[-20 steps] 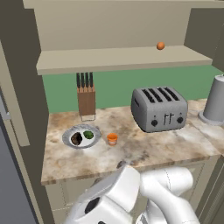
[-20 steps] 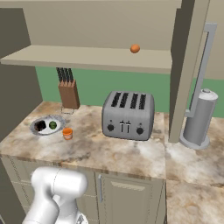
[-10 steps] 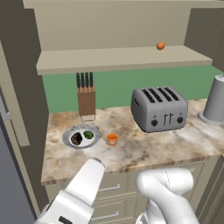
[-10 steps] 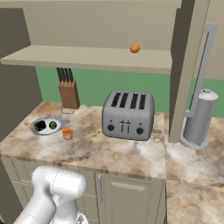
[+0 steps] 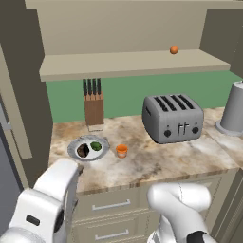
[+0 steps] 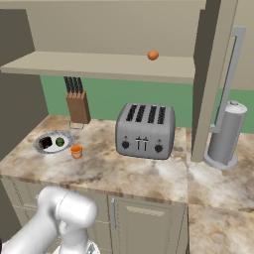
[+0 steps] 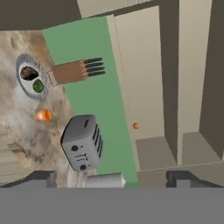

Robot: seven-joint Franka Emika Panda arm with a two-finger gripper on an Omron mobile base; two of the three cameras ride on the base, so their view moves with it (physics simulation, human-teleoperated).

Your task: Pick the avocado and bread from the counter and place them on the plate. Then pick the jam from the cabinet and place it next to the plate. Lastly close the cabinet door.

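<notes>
Claw (image 7: 111, 178) open; plate (image 5: 75, 146) with bread (image 5: 83, 151), avocado (image 5: 96, 146)

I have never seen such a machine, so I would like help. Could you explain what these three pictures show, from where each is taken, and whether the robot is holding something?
It is a white robot arm in a simulated kitchen. Two pictures come from cameras behind it, on its left and its right. The third comes from a camera on its hand and is rolled sideways; the gripper at its bottom is open and holds nothing.

On the counter lies a plate carrying the bread and the avocado. The jam stands beside the plate. There are also a knife block and a toaster. The cabinet above is open, with a small orange ball on its shelf.
</notes>
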